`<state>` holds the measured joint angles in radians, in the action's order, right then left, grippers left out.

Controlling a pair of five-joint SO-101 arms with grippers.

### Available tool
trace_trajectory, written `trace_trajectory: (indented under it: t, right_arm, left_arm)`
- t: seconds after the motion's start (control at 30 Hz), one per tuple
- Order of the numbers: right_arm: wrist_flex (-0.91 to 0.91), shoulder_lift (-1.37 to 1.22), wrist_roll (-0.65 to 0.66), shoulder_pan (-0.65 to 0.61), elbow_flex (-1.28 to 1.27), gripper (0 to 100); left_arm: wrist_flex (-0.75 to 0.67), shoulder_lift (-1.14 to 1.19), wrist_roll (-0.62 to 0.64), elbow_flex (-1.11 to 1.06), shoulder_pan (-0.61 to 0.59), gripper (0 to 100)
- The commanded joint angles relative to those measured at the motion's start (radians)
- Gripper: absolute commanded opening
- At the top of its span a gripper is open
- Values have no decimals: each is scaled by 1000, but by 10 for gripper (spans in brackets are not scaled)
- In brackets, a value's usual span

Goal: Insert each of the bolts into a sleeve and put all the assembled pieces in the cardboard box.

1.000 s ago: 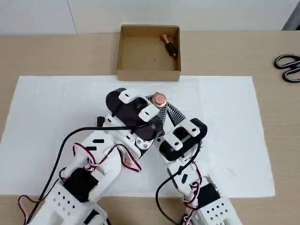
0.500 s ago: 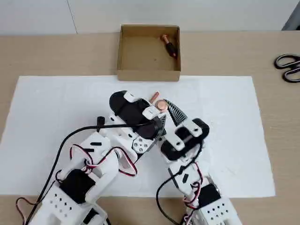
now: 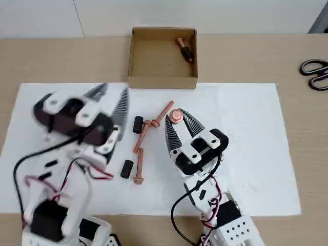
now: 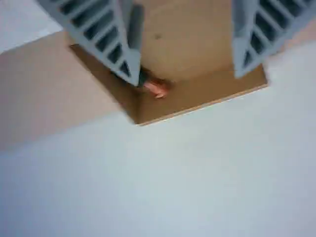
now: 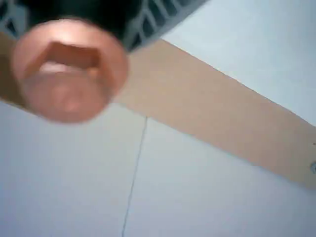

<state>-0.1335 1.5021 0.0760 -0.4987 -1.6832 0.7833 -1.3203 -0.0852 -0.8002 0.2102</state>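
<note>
Right gripper [image 3: 174, 117]: clamped on a bolt [image 3: 176, 116], pinched right at the fingertips with the copper head facing up. Left gripper [image 3: 110, 100]: spread wide, nothing in it, hanging over the paper well apart from the right one.

Overhead gives the layout. Three loose bolts [image 3: 141, 137] and two black sleeves [image 3: 138, 124] lie on the paper between the grippers. One bolt is just beside the right fingertips. One sleeve is just beside the left gripper's nearer finger. The cardboard box [image 3: 163, 81] sits beyond both grippers, off the paper's edge. One assembled piece [image 3: 185, 48] lies inside it, in the far corner on the right gripper's side.

Right wrist view gives close detail. The bolt head [image 5: 69, 69] is end-on with its recess visible. A black part sits directly behind the head in the grip; can't tell if that's a sleeve.

Left wrist view looks out between the fingers [image 4: 98, 34]. The gap opens straight onto the box [image 4: 197, 98]. The copper end of the assembled piece [image 4: 155, 88] shows inside, close to one fingertip in the picture.

Surface: white paper sheet [image 3: 246, 154] on a tan wood table [image 3: 61, 56]. Scissors [image 3: 313, 70] lie on the bare wood, far out on the right gripper's outer side. Behind the table is a white panelled wall [image 3: 205, 15]. The right wrist view catches that wall [image 5: 197, 197] with a seam line beyond a strip of table [image 5: 222, 133].
</note>
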Motion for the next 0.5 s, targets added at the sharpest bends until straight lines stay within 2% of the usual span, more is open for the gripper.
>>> trace_trajectory:
  t: [0.0,0.03,0.1,0.27,0.37,0.47]
  right_arm:
    - [-1,16,-3,5,31,5]
    - [-1,15,-3,16,31,5]
    - [21,5,-2,56,58,4]
    - [364,-21,-8,166,350,4]
    - [493,-122,-5,214,529,4]
    - [544,-309,-3,272,681,4]
  left_arm:
    - [32,-106,-3,-85,-98,51]
    - [34,-143,-3,-127,-123,15]
    - [34,-224,-3,-205,-153,12]
    - [37,-374,2,-378,-178,6]
    - [34,-427,5,-450,-176,6]
    - [18,-456,5,-487,-176,6]
